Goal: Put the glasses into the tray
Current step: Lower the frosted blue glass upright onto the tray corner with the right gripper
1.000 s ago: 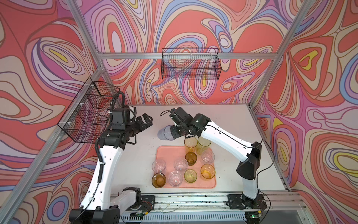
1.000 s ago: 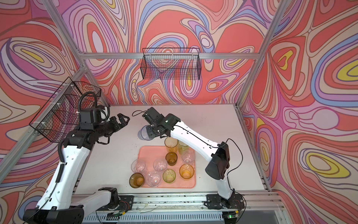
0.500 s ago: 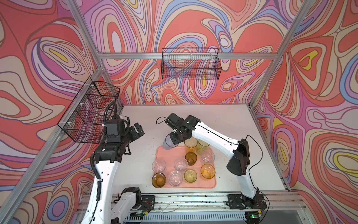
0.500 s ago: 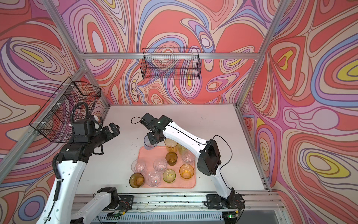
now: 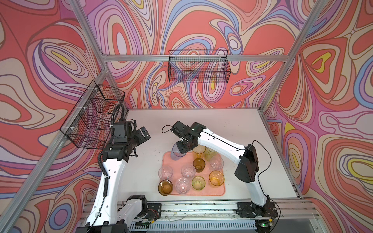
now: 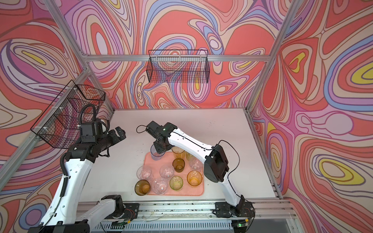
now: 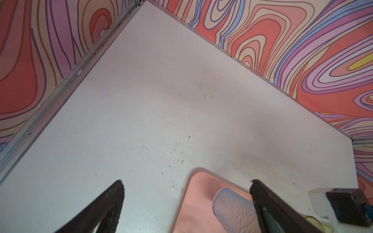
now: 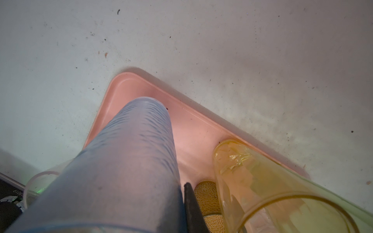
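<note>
Swirl-patterned walls (image 5: 201,24), white tabletop (image 5: 201,121), aluminium frame (image 5: 141,58), black wire baskets (image 5: 198,68)

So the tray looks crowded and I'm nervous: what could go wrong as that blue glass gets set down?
Two risks, I think. The right claw holds the pale blue glass close to the tray corner; its base could catch the rim and tip. A tall yellow glass stands right beside it, so the claw opening or pulling away might knock it over.
</note>
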